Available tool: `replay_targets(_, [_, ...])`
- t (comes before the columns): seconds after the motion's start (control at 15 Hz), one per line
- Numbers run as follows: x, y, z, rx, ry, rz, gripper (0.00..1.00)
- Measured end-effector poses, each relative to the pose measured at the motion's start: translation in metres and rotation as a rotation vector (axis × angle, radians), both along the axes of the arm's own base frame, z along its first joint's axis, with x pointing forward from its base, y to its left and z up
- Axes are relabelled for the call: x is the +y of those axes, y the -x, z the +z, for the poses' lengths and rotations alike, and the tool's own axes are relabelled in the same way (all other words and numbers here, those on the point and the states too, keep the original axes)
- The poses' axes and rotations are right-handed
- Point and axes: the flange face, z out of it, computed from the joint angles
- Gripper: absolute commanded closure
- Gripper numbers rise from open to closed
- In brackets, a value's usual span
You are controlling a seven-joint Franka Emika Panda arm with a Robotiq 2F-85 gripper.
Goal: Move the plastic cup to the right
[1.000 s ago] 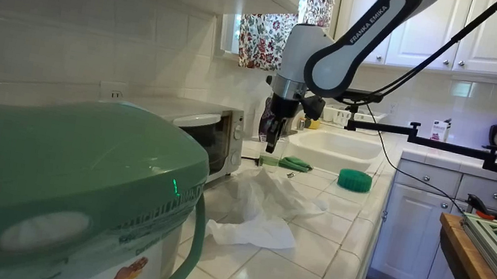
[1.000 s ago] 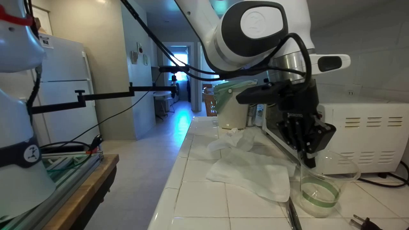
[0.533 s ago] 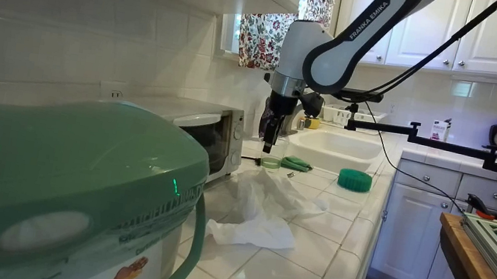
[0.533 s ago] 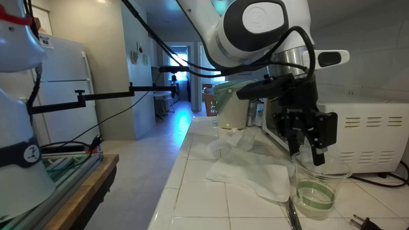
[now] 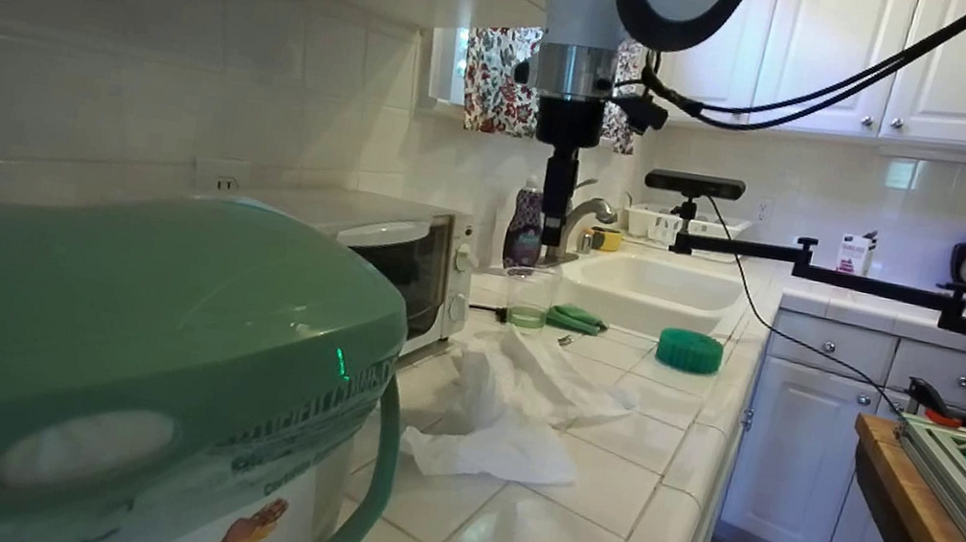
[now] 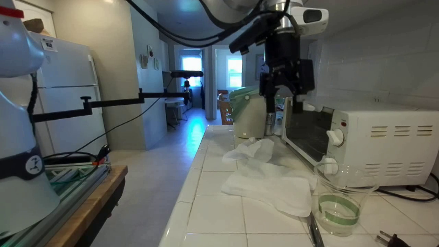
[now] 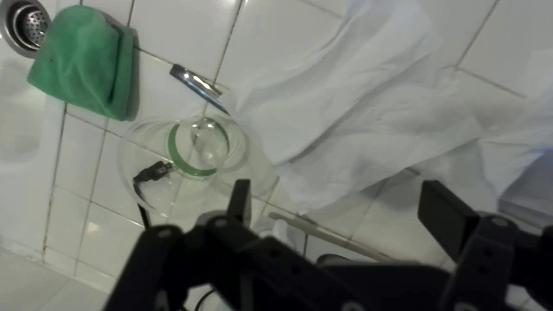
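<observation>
The clear plastic cup [image 6: 339, 209], with a green band near its base, stands upright on the tiled counter beside the microwave's corner. It also shows small in an exterior view, the cup [image 5: 528, 302] standing close to the green cloth. My gripper [image 6: 284, 107] hangs well above the counter, higher than the cup and off to its side. In the wrist view the gripper [image 7: 337, 192] is open, its fingers [image 7: 240, 201] wide apart with nothing held between them. There the cup [image 7: 196, 170] appears left of the fingers, outside the gap.
A white microwave [image 6: 394, 147] stands against the wall. Crumpled white paper [image 6: 267, 192] and metal cutlery [image 6: 315, 231] lie near the cup, as does a black plug [image 6: 396, 241]. A folded green cloth [image 5: 574, 318], a green round object [image 5: 689, 351] and the sink [image 5: 571, 297] lie beyond.
A second ago my gripper was shut on the rim of the slightly tilted cup. It has let go, opened and risen away. The cup has settled upright on the counter.
</observation>
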Motion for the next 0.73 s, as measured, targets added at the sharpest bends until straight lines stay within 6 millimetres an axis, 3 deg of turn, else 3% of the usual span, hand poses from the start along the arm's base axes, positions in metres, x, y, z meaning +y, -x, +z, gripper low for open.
replay_targets(0.2, [0.036,0.019,0.032,0.048,-0.054,0.004,0.0])
replay_targets(0.4, [0.061,0.03,0.045,0.077,-0.12,-0.004,0.0])
replay_targets(0.73, [0.065,0.03,0.045,0.068,-0.133,-0.073,0.0])
